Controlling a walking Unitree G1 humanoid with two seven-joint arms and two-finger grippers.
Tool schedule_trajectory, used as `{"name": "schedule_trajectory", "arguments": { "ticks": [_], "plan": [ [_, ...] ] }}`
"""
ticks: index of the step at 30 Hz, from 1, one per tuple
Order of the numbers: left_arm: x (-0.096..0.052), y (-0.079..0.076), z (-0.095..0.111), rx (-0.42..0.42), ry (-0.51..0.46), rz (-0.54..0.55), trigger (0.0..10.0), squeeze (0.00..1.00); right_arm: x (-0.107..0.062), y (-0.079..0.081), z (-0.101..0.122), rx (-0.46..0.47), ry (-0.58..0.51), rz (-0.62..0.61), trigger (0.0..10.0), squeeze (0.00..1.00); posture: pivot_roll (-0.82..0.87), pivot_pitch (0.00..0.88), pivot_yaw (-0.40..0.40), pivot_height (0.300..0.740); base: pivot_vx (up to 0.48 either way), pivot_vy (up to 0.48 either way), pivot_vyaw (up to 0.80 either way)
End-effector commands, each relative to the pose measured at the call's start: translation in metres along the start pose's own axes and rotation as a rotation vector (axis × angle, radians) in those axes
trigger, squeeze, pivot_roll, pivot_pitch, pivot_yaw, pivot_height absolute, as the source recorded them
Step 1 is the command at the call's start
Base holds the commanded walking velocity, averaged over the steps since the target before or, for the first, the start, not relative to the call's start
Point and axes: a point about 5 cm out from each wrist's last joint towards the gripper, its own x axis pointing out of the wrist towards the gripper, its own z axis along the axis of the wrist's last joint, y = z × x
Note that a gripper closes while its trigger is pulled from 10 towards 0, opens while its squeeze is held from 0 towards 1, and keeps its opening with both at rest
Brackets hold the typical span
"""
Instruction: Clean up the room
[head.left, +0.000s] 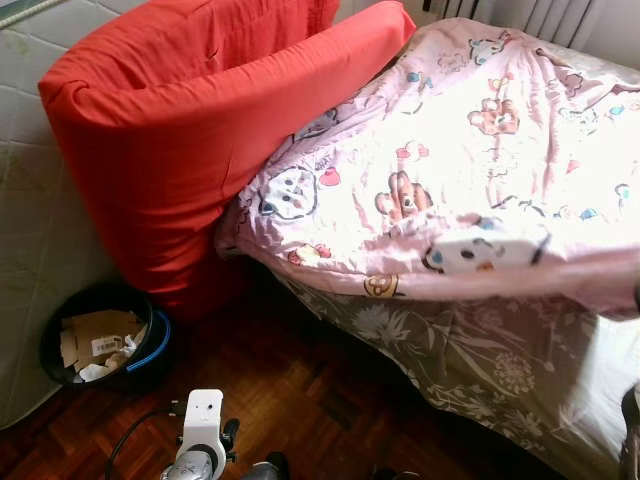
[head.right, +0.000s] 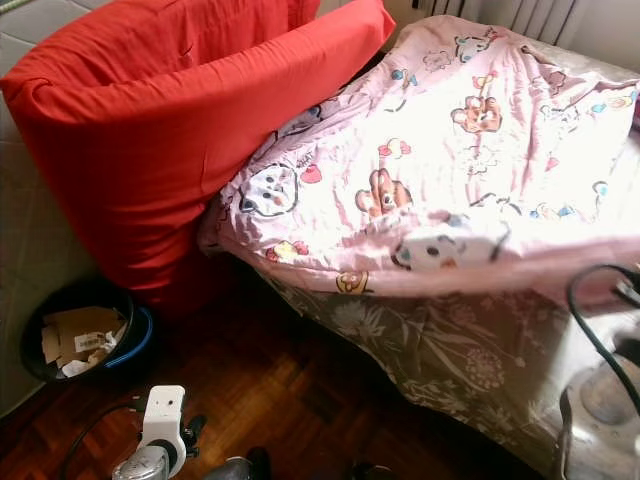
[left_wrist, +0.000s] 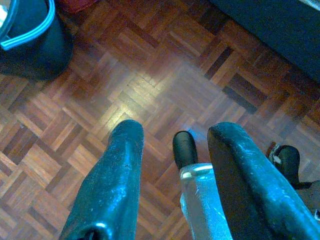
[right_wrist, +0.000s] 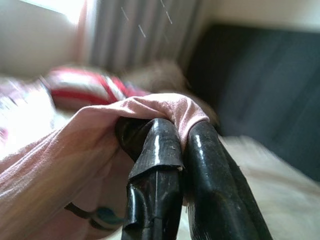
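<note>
A pink cartoon-print quilt (head.left: 470, 150) lies spread over the bed, its near edge hanging over the floral sheet (head.left: 450, 350). My right gripper (right_wrist: 182, 134) is shut on a fold of the pink quilt (right_wrist: 100, 135) near the bed's right side. A big red cushion (head.left: 180, 130) leans against the upright mattress at the foot of the bed. My left gripper (left_wrist: 175, 134) is open, hanging low over the parquet floor (left_wrist: 150, 85) with nothing between its fingers. The left arm's white wrist (head.left: 203, 425) is at the bottom of the left eye view.
A black bin (head.left: 100, 345) with a blue rim holds cardboard scraps, on the floor left of the bed under the cushion. A pale quilted mattress (head.left: 30, 220) stands along the left. A black cable (head.right: 590, 320) loops by my right arm.
</note>
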Motion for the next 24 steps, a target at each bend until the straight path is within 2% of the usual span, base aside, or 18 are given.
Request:
{"name": "schedule_trajectory", "arguments": {
  "ticks": [1, 2, 6, 7, 8, 10, 12, 15, 16, 18, 20, 21, 22, 23, 24],
  "plan": [
    [-0.004, 0.003, -0.014, 0.008, 0.059, 0.006, 10.0, 0.00, -0.003, -0.012, -0.015, -0.019, 0.093, -0.052, 10.0, 0.00, -0.03, 0.196, 0.013, 0.740, 0.000, 0.000, 0.00],
    [-0.004, 0.003, -0.014, 0.009, 0.060, 0.005, 10.0, 0.00, -0.011, -0.014, -0.025, -0.034, 0.155, -0.021, 10.0, 0.00, -0.03, 0.195, 0.012, 0.740, 0.000, 0.000, 0.00],
    [-0.004, 0.003, -0.015, 0.009, 0.064, 0.004, 10.0, 0.00, -0.033, -0.017, -0.047, -0.089, 0.256, 0.055, 10.0, 0.00, -0.03, 0.192, 0.009, 0.740, 0.000, 0.000, 0.00],
    [-0.004, 0.002, -0.015, 0.009, 0.065, 0.003, 10.0, 0.00, -0.044, -0.021, -0.059, -0.120, 0.318, 0.068, 10.0, 0.00, -0.04, 0.189, 0.006, 0.740, 0.000, 0.000, 0.00],
    [-0.004, 0.002, -0.015, 0.009, 0.065, 0.003, 10.0, 0.00, -0.044, -0.021, -0.059, -0.120, 0.318, 0.068, 10.0, 0.00, -0.04, 0.189, 0.006, 0.740, 0.000, 0.000, 0.00],
    [-0.004, 0.002, -0.015, 0.009, 0.067, 0.002, 10.0, 0.00, -0.054, -0.025, -0.074, -0.166, 0.378, 0.093, 10.0, 0.00, -0.04, 0.185, 0.005, 0.740, 0.000, 0.000, 0.00],
    [-0.004, 0.001, -0.016, 0.008, 0.069, 0.000, 10.0, 0.00, -0.066, -0.041, -0.098, -0.237, 0.470, 0.082, 10.0, 0.00, -0.04, 0.180, 0.004, 0.740, 0.000, 0.000, 0.00],
    [-0.004, 0.000, -0.016, 0.008, 0.071, -0.003, 10.0, 0.00, -0.082, -0.063, -0.129, -0.288, 0.612, 0.035, 10.0, 0.00, -0.04, 0.176, 0.000, 0.740, 0.000, 0.000, 0.00],
    [-0.004, 0.000, -0.016, 0.007, 0.072, -0.004, 10.0, 0.00, -0.093, -0.068, -0.147, -0.334, 0.693, 0.086, 10.0, 0.00, -0.04, 0.174, 0.000, 0.740, 0.000, 0.000, 0.00],
    [-0.004, 0.000, -0.017, 0.006, 0.074, -0.004, 10.0, 0.00, -0.098, -0.071, -0.154, -0.363, 0.718, 0.103, 10.0, 0.00, -0.05, 0.171, -0.005, 0.740, 0.000, 0.000, 0.00],
    [-0.004, -0.001, -0.017, 0.007, 0.076, -0.006, 10.0, 0.00, -0.111, -0.080, -0.167, -0.428, 0.767, 0.118, 10.0, 0.00, -0.04, 0.169, -0.007, 0.740, 0.000, 0.000, 0.00],
    [-0.004, -0.003, -0.018, 0.012, 0.076, -0.011, 10.0, 0.00, -0.122, -0.088, -0.178, -0.466, 0.828, 0.134, 10.0, 0.00, -0.04, 0.171, -0.008, 0.740, 0.000, 0.000, 0.00],
    [-0.004, -0.003, -0.018, 0.012, 0.076, -0.011, 10.0, 0.00, -0.122, -0.088, -0.178, -0.466, 0.828, 0.134, 10.0, 0.00, -0.04, 0.171, -0.008, 0.740, 0.000, 0.000, 0.00],
    [-0.005, -0.004, -0.018, 0.026, 0.077, -0.022, 10.0, 0.00, -0.136, -0.093, -0.191, -0.489, 0.920, 0.167, 10.0, 0.00, -0.04, 0.173, -0.008, 0.740, 0.000, 0.000, 0.00],
    [-0.005, -0.005, -0.018, 0.029, 0.077, -0.024, 10.0, 0.00, -0.145, -0.091, -0.198, -0.497, 0.978, 0.237, 10.0, 0.00, -0.04, 0.175, -0.008, 0.740, 0.000, 0.000, 0.00]
  ]
}}
